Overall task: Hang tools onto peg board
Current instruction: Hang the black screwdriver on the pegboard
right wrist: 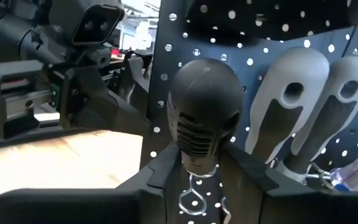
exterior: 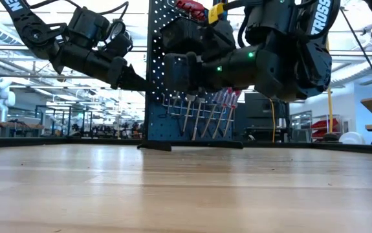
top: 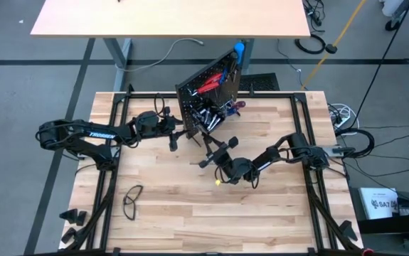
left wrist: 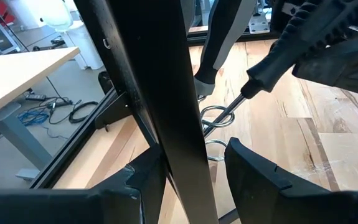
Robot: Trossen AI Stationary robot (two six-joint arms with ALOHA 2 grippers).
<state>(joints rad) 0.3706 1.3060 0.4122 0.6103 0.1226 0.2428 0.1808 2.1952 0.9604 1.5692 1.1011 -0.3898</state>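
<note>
Right gripper (right wrist: 200,177): its two dark fingers are clamped on the neck of one black ribbed-handled screwdriver (right wrist: 205,124), handle end toward the wrist camera. In the left wrist view the screwdriver's shaft passes into a wire ring holder (left wrist: 216,115) on the small black perforated peg board (right wrist: 291,37). Just beside the held tool, two grey moulded handles (right wrist: 291,102) with oval holes hang on the board.

Left gripper (left wrist: 188,171): its two fingers are closed on the board's black upright edge (left wrist: 157,81), one finger on each face.

Peg board position: it stands upright at the far middle of the light wooden slatted table (top: 190,220), between the two arms. In the low view roughly five screwdrivers (exterior: 205,113) hang in a row on it, shafts down, several with reddish handles; the exact count cannot be told. Red-handled pliers (top: 210,84) hang on its upper part, and one blue object (top: 239,50) sits at its top corner.

Elsewhere on the table: one loop of thin black cable or cord, well apart from the board, near the front left.
</note>
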